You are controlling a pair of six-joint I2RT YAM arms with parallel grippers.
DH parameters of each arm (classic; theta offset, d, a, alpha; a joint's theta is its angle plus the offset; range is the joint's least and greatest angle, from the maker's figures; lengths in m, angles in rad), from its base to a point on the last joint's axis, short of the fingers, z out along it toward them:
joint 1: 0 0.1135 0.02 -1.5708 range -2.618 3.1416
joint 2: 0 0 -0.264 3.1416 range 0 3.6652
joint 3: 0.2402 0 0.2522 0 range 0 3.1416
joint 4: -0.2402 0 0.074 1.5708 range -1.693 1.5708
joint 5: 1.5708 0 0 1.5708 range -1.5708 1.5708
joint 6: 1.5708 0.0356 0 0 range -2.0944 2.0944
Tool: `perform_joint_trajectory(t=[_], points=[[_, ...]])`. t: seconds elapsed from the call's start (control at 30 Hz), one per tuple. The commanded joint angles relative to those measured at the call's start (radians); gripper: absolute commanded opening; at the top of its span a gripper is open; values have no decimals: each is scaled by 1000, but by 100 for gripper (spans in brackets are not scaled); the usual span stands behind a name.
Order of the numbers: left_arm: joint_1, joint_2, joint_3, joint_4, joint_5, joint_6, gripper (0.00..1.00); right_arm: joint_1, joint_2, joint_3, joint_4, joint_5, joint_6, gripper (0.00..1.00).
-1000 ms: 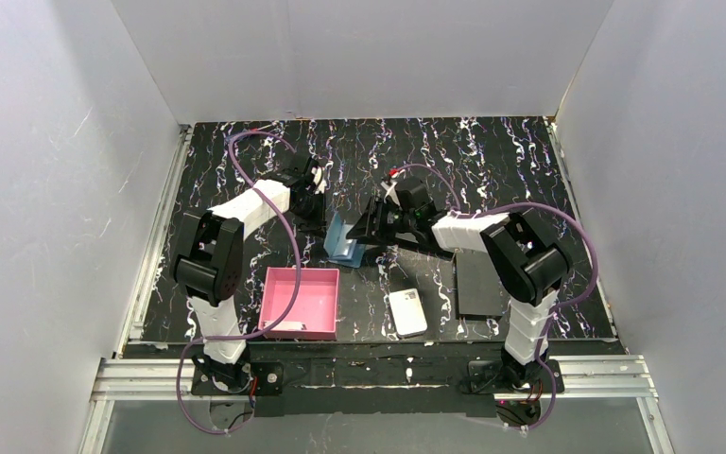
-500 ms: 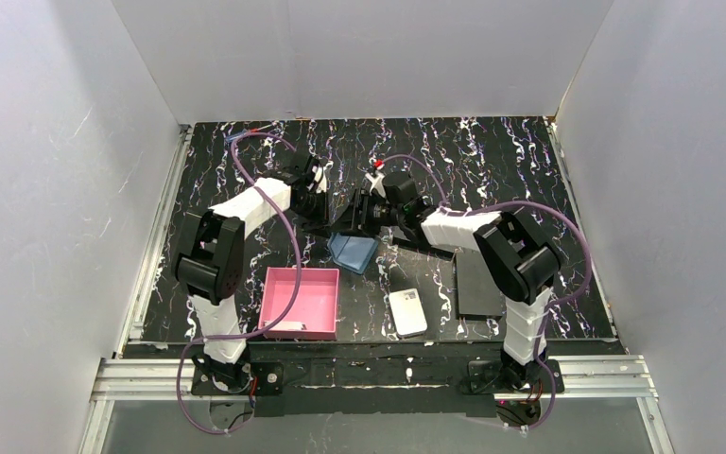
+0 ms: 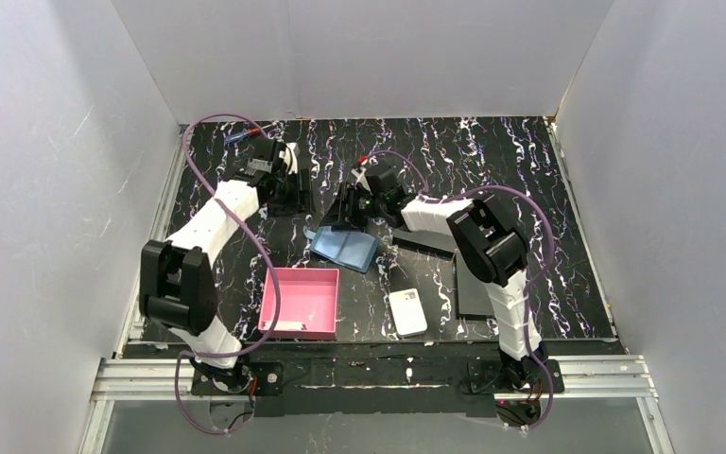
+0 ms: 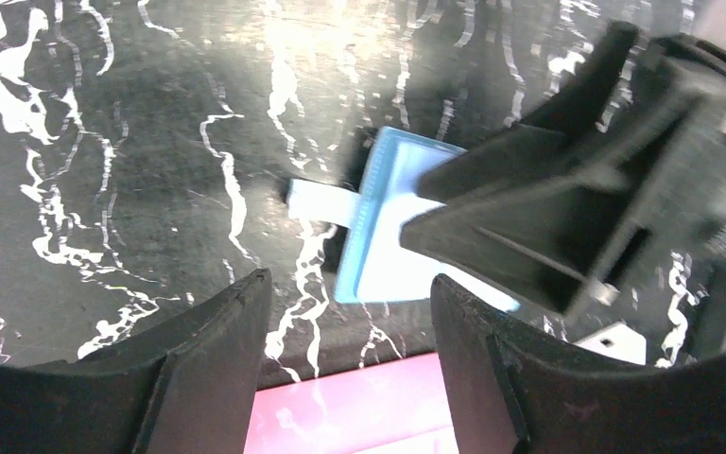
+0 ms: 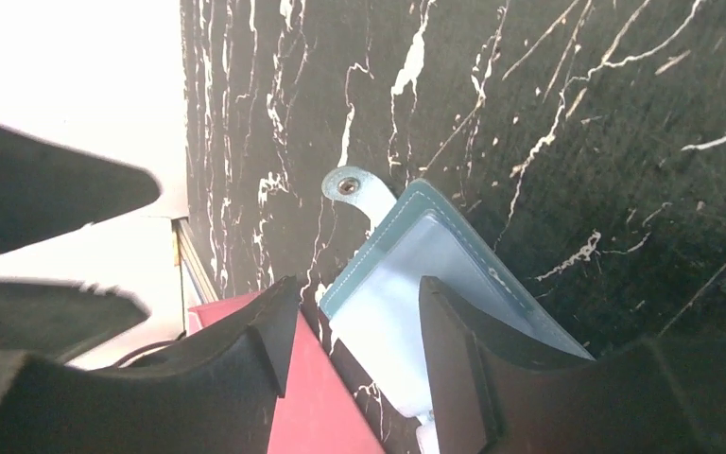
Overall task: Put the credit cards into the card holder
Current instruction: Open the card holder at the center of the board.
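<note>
The card holder [image 3: 345,248] lies flat on the black marbled table, teal-blue, its snap tab [image 5: 348,186] pointing left. The wrist views show its pale face [image 4: 389,248] turned up. My left gripper [image 3: 293,194] hovers just behind it to the left, open and holding nothing [image 4: 350,307]. Open too, my right gripper [image 3: 347,213] hangs just behind the holder, its fingers above the holder's far edge without gripping it. The left wrist view has the right gripper [image 4: 567,208] over the holder's right part. The credit cards are out of view; no loose card shows.
A pink tray [image 3: 301,303] stands at the front, just in front of the card holder. A white rounded block [image 3: 407,312] lies to its right. Flat black rectangles [image 3: 477,284] lie under the right arm. White walls close in the table on three sides.
The card holder, held upright between both grippers a second ago, now lies flat. My left gripper has opened and drawn back to the left. The right gripper has shifted left and back.
</note>
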Motion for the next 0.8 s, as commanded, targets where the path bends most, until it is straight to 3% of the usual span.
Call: perform_joint_trajectory(t=[0.0, 0.1, 0.23, 0.37, 0.5, 0.6, 0.77], points=[[-9, -103, -67, 109, 165, 19, 59, -8, -34, 109, -224, -3, -112, 54], [-18, -59, -76, 169, 357, -30, 54, -41, -116, 85, -332, 54, -171, 40], [-69, 62, -64, 237, 599, -128, 42, -73, -206, 27, -390, 61, -211, 41], [-92, 178, -29, 157, 554, -150, 28, -109, -296, -62, -431, 114, -227, 42], [-95, 206, -11, 111, 462, -121, 25, -113, -357, -173, -391, 87, -197, 35], [-101, 231, -5, 109, 440, -124, 23, -113, -378, -267, -270, 51, -151, 36], [-105, 281, 38, 17, 286, -95, 14, -113, -349, -326, -160, -6, -108, 50]])
